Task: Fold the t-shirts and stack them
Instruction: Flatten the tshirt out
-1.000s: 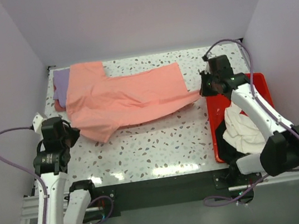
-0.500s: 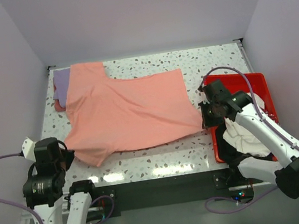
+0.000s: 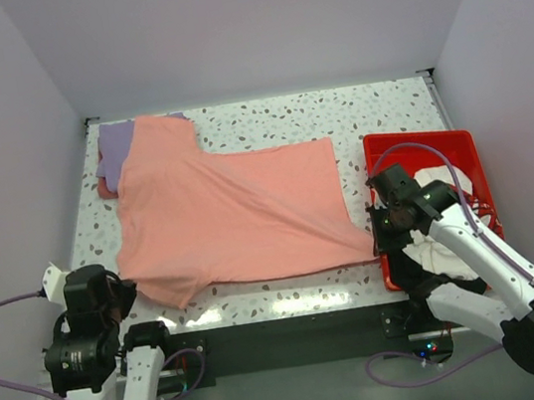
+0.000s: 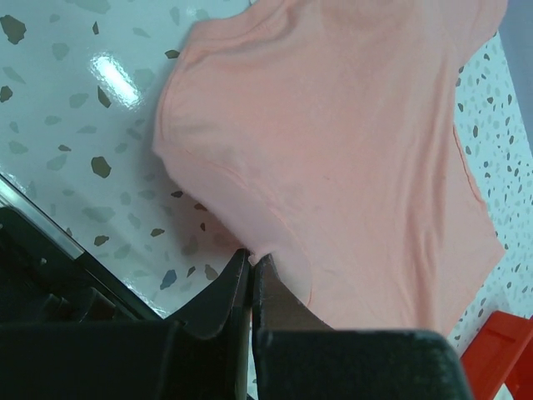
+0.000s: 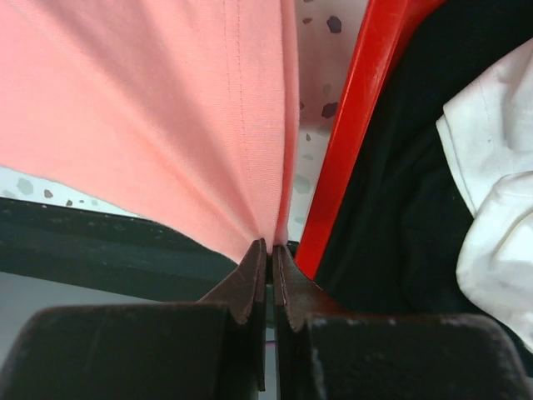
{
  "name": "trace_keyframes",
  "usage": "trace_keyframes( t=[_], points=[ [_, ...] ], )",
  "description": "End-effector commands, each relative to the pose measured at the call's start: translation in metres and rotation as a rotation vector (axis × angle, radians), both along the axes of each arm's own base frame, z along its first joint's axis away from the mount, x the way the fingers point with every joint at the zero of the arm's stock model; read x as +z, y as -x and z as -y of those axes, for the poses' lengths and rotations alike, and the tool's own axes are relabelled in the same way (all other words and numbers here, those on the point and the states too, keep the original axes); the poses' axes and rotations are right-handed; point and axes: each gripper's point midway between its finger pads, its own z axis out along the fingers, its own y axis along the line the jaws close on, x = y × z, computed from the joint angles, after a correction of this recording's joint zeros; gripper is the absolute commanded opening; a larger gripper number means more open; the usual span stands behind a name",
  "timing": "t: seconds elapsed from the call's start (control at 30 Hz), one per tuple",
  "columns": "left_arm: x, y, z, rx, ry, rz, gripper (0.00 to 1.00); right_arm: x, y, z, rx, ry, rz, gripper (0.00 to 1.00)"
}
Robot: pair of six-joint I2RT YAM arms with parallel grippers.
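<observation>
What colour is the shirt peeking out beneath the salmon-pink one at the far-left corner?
That shirt is lavender-purple; the top external view shows it best.

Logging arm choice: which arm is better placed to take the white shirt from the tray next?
Right, likely: right gripper is beside the red tray and white shirt; left gripper is across the table.

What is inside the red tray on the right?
A crumpled white shirt lies on black cloth inside the red tray. The right arm crosses over it, and whatever lies beneath the white and black cloth is covered.
</observation>
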Motion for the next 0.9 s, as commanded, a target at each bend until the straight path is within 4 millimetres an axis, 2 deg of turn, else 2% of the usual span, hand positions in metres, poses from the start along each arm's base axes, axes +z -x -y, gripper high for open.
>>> trace_keyframes(
  t=[0.0,0.1,0.27,0.37,0.5,0.6,0.73,0.87],
  points=[
    [0.014,0.001,-0.005,0.035,-0.004,0.06,0.0,-0.006,0.011,0.001,0.004,0.007,-0.056,0.01],
    [0.005,-0.001,-0.006,0.038,-0.015,0.012,0.0,-0.005,-0.009,-0.008,0.013,-0.019,0.001,0.01],
    [-0.003,-0.012,-0.011,0.045,-0.04,-0.035,0.0,-0.005,-0.027,-0.006,0.01,0.028,0.021,0.01],
    [-0.001,-0.027,-0.009,0.017,-0.05,-0.016,0.0,-0.007,-0.035,-0.009,0.003,0.022,0.038,0.02],
    [-0.012,-0.045,-0.002,-0.038,-0.044,-0.032,0.0,-0.001,-0.05,-0.014,-0.011,0.016,0.07,0.03],
    [-0.007,-0.059,-0.003,-0.043,-0.05,-0.023,0.0,-0.001,-0.058,-0.016,-0.015,0.02,0.074,0.03],
    [0.024,-0.073,-0.016,-0.013,-0.121,0.045,0.0,0.012,-0.072,-0.017,-0.003,0.031,0.117,0.02],
    [0.068,-0.092,-0.021,-0.001,-0.16,0.187,0.0,0.049,-0.101,-0.02,-0.008,0.032,0.245,0.02]
  ],
)
